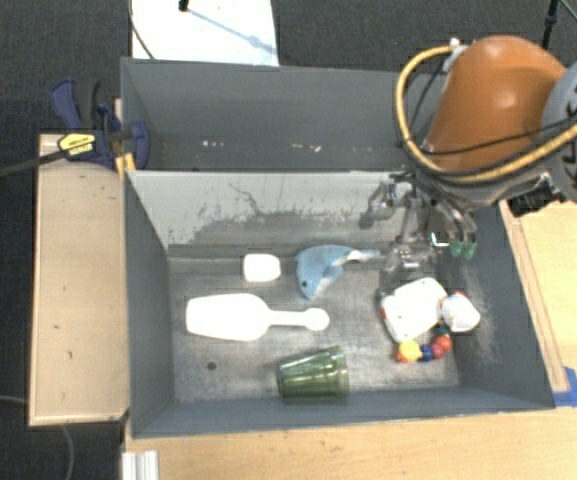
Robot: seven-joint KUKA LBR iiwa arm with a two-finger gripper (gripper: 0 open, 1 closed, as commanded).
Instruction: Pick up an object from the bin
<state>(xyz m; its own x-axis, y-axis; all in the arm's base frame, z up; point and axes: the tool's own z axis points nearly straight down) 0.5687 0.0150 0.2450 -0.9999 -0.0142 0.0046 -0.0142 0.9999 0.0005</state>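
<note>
1. Nearest the front wall of the grey bin there's a green see-through cup lying on its side, roughly mid-width.
2. One step back, left of middle, a white scoop lies flat on the floor. Its handle points right and ends in a little round tip.
3. At about the same depth on the right side sits a chunky white plastic toy. A few red, yellow and blue beads sit at its front edge. This is the thing nearest the tool, well apart from the cup and the scoop.
4. Further back there's a small white rounded block. Just to its right is a light blue floppy-looking thing, with a thin tail stretching right.
5. The gripper comes in from the right and hangs over the back edge of the white plastic toy, just past the tip of that blue tail. Honestly can't tell if it's clenched or released from this angle, or whether it's touching the toy.
6. Farthest back and highest up, the orange dome cover on the wrist has yellow and black cables looped round it. It sits over the bin's back right corner.
</note>
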